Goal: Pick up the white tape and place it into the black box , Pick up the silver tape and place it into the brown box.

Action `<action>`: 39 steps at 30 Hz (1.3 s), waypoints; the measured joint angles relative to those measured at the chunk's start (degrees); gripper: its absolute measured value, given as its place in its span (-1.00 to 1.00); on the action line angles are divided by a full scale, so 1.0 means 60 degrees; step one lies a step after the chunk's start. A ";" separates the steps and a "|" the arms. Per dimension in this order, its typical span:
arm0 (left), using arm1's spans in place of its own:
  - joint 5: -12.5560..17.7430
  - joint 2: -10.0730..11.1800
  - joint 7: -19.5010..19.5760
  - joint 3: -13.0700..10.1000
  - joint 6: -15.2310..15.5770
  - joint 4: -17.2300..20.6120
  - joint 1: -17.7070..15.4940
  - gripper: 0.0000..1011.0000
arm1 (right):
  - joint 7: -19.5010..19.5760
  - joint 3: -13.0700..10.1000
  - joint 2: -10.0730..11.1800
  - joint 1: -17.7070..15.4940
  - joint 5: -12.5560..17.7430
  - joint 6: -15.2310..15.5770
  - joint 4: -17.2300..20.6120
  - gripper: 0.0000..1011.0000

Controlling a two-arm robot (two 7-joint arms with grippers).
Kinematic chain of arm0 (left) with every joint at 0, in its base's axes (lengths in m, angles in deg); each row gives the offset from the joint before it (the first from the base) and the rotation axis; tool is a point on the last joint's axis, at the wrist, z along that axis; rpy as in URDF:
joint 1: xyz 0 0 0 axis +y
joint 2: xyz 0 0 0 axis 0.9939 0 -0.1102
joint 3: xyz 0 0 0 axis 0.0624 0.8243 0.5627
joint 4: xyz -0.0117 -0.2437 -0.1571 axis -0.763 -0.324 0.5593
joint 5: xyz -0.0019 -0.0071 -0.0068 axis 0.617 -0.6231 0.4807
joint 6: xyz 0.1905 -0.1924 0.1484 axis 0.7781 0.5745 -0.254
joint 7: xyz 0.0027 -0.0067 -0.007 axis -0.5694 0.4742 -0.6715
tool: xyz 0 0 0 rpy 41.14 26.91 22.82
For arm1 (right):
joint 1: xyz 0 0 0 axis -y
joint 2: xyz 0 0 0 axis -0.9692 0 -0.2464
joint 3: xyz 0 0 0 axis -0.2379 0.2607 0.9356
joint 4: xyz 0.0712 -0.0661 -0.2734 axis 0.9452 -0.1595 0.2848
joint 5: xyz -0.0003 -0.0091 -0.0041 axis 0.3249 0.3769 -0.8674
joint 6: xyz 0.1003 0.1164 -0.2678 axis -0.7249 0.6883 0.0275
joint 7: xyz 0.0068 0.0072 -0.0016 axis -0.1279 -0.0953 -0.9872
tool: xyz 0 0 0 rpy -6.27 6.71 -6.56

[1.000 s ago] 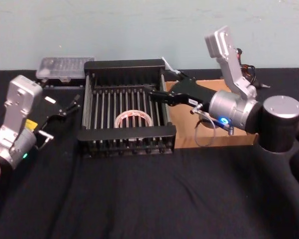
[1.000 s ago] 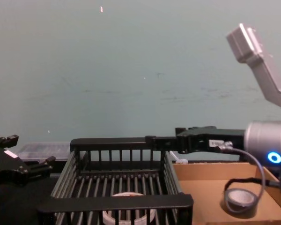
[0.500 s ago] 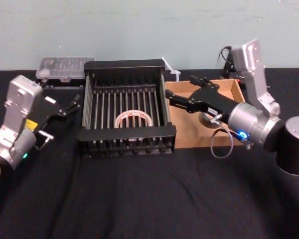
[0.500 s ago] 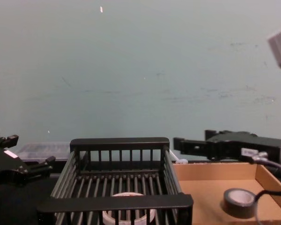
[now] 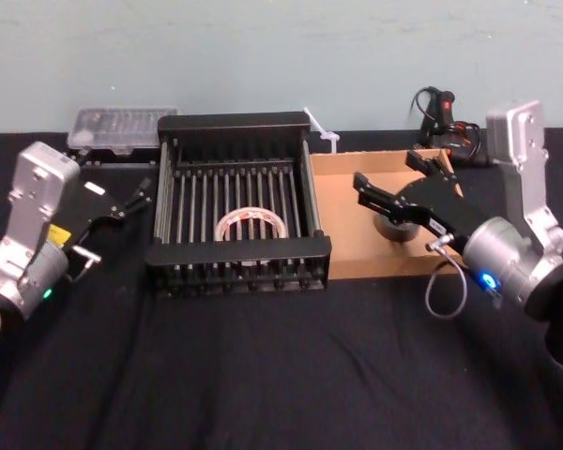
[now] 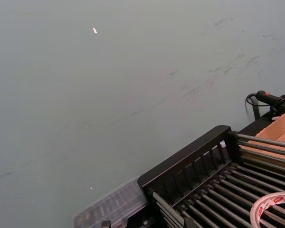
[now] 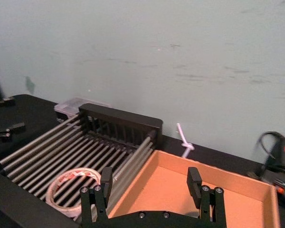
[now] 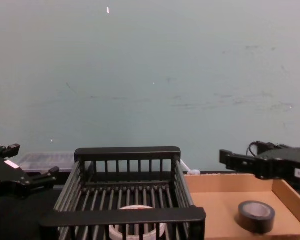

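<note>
White tape [image 5: 251,224]: one ring-shaped roll, laid flat on the barred floor of the black box [image 5: 238,125], toward the near wall. It is also seen through the near bars in the chest view and at the edge of the left wrist view.

Silver tape [image 8: 256,216]: one dark grey roll with a pale core, laid flat on the floor of the brown box [image 5: 342,220], near the middle of its width. In the head view it is partly covered by the right gripper.

Black box: slatted crate with thick flat rims, set on the black tabletop [image 5: 263,375] at the middle. Brown box: shallow cardboard tray, set just beside the crate on its right, the two walls touching or nearly so.

Right gripper [image 5: 390,183]: held above the brown box, over the silver tape and clear of it. Its fingers [image 7: 106,179] are spread wide apart, and nothing is held between them.

Left gripper [image 5: 136,199]: held off to the left of the black box, above the tabletop. Its fingers are parted and nothing is gripped.

Clear plastic case [image 5: 122,127]: laid behind the left end of the crate, by the wall.

Black corded tool [image 5: 439,103]: laid behind the brown box.
</note>
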 joint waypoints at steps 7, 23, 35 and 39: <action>0.0000 0.0000 0.0000 0.0000 0.0000 0.0000 0.0001 0.98 | 0.0382 -0.0224 0.0009 -0.0630 -0.0416 -0.0254 0.0362 0.98; -0.0001 0.0000 0.0000 0.0000 0.0000 0.0000 0.0000 0.98 | 0.0708 -0.0617 -0.0037 -0.1617 -0.1102 -0.0714 0.0644 0.98; 0.0000 0.0000 -0.0001 0.0000 0.0000 0.0000 0.0001 0.98 | 0.0496 -0.0814 -0.0213 -0.1885 -0.1291 -0.0823 0.0457 0.98; 0.0000 0.0000 -0.0001 0.0000 0.0000 0.0000 0.0000 0.98 | 0.0410 -0.0891 -0.0282 -0.1940 -0.1377 -0.0822 0.0382 0.98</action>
